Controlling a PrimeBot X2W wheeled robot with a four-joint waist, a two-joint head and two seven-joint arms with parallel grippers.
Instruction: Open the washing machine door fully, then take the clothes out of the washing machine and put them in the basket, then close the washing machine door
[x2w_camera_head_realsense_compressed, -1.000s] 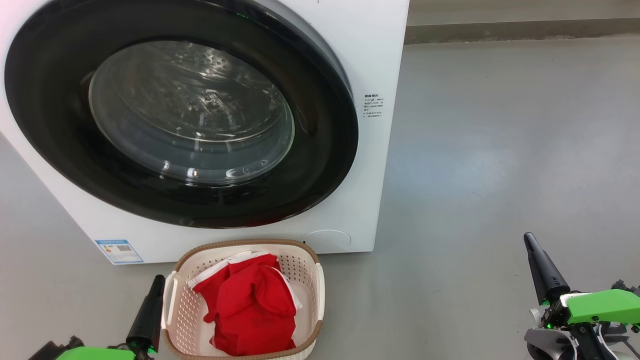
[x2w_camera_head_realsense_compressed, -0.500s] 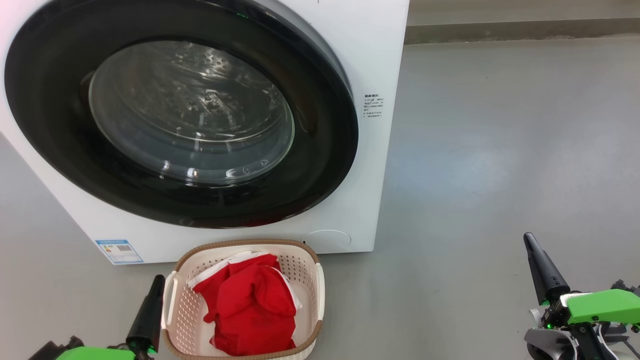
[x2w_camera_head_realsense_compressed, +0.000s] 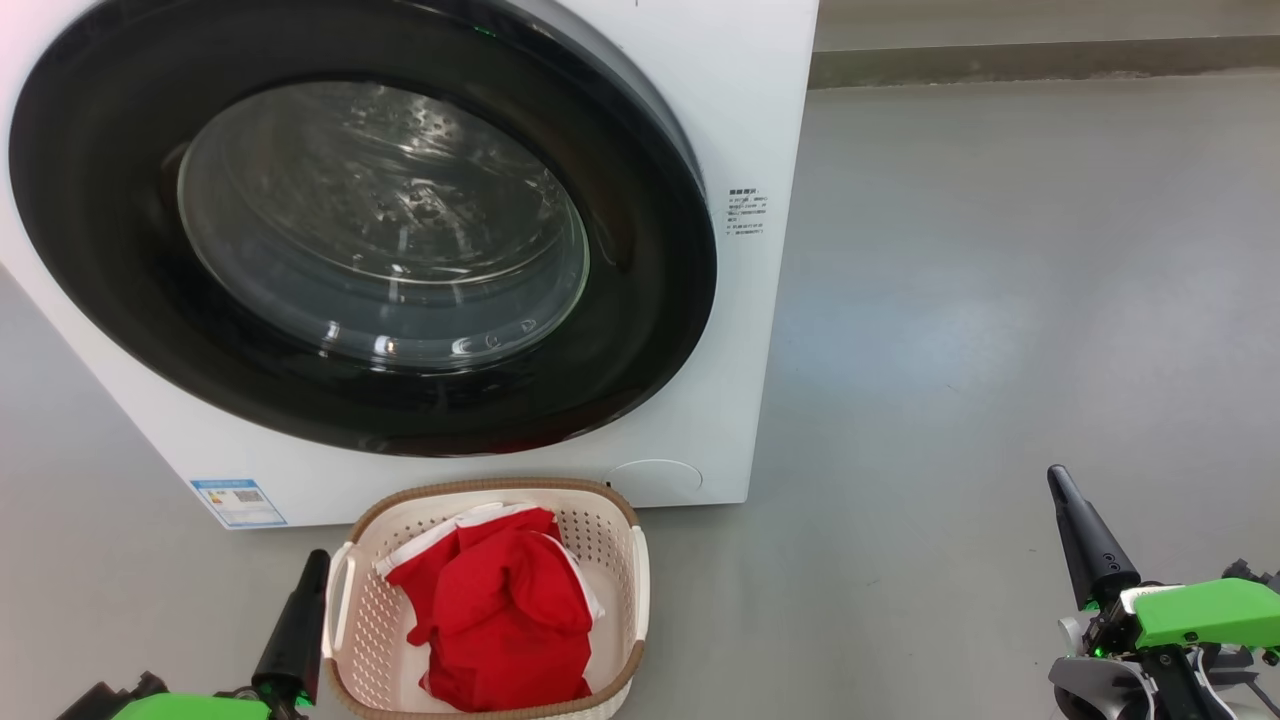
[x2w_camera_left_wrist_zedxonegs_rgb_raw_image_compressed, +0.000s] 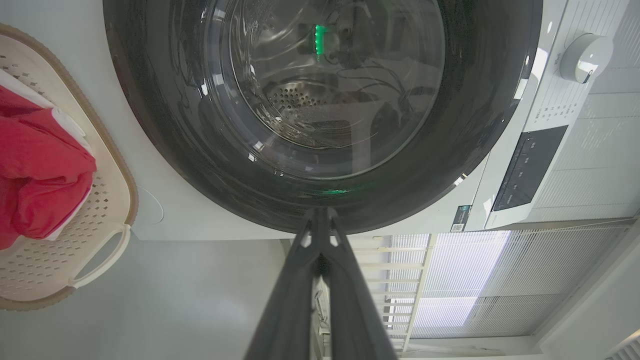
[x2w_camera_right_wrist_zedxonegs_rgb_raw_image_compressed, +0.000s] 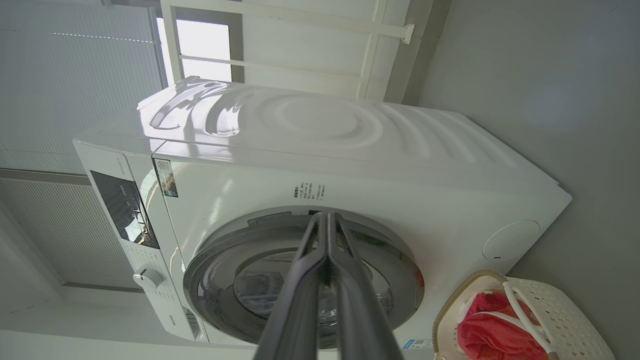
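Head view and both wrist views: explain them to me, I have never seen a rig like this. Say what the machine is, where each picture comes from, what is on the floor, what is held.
This is a wheeled robot with two arms, each ending in a two-fingered tool. The head view looks down from its head: the left tool is at lower left, the right tool at lower right. Each wrist view looks along that arm's own tool, so the room appears turned. On the grey floor stands a white washing machine, its round black-ringed door shut. Before it sits a cream basket holding red clothes. Both tools are shut and hold nothing.
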